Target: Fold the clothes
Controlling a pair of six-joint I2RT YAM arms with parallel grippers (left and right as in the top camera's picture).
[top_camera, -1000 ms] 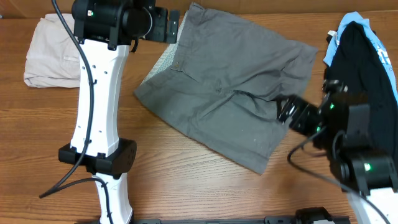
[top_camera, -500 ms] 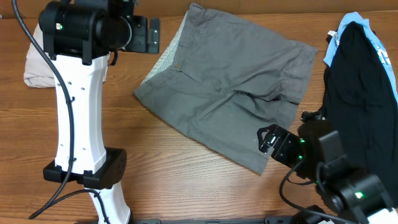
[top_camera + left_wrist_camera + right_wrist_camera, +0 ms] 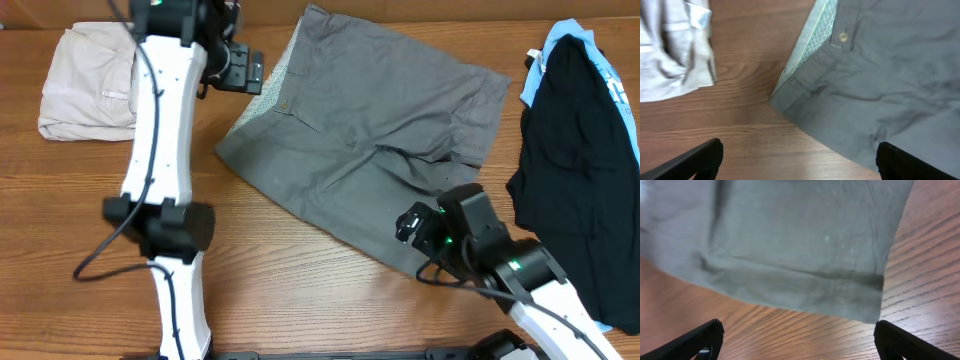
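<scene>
1. The grey shorts (image 3: 370, 120) lie spread on the table (image 3: 300, 300) between the two arms. The waistband end is toward the left gripper (image 3: 247, 70) and a leg hem is toward the right gripper (image 3: 408, 222).
2. The left gripper hangs released, jaws wide, grasping nothing. In its wrist view the waistband corner lies just ahead of the gap between its fingers. The button (image 3: 842, 36) is further ahead, and bare wood lies under one finger, the shorts under the other.
3. The right gripper is likewise released and empty. The shorts' long side edge runs just ahead of it, across the line of its jaws, with the hem corner close to one fingertip.
4. The shorts' long axis runs diagonally from the left gripper's end to the right gripper's end.
5. Each arm appears nearest its own end, so the fold likely turns on carrying the hem toward the waistband, or the reverse.
6. The beige garment (image 3: 85, 80) lies beyond the left gripper, away from the shorts. The black garment (image 3: 580, 170) lies off to the right gripper's outer side.
</scene>
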